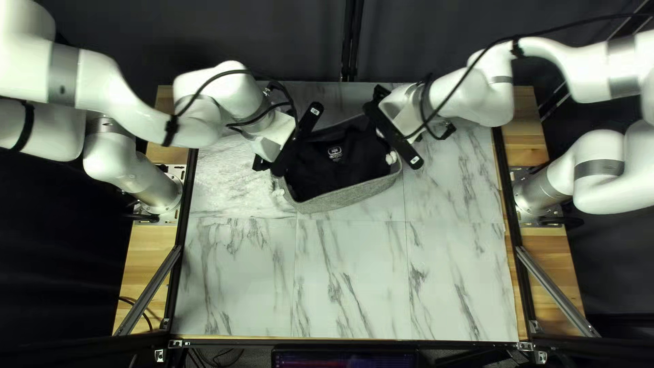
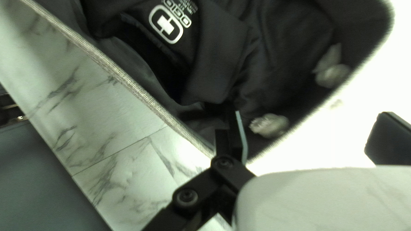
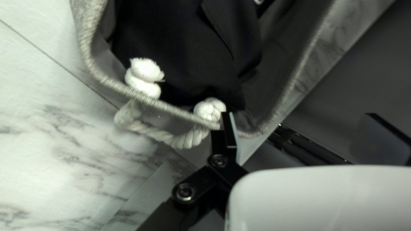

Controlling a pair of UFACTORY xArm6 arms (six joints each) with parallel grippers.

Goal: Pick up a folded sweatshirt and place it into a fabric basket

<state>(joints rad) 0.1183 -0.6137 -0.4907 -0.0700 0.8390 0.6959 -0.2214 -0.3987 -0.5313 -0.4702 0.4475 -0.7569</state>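
A black sweatshirt (image 1: 327, 174) with a white logo lies inside the grey fabric basket (image 1: 347, 197). At the basket's left end is my left gripper (image 1: 296, 141), and my right gripper (image 1: 397, 129) is above its right end. In the left wrist view my left gripper (image 2: 313, 114) is open at the basket rim (image 2: 128, 83), one finger beside a rope knot (image 2: 269, 125); the sweatshirt (image 2: 218, 51) lies ahead. The right wrist view has my right gripper (image 3: 302, 114) open, a finger by the rope handle (image 3: 171, 139) and basket rim (image 3: 171, 109); the sweatshirt (image 3: 171, 38) shows inside.
The marble-patterned table (image 1: 351, 279) extends from the basket toward its near edge. Dark rails (image 1: 178, 238) run along the table's sides. A dark curtain (image 1: 286, 34) hangs behind the far edge, and both arms reach in over the far half.
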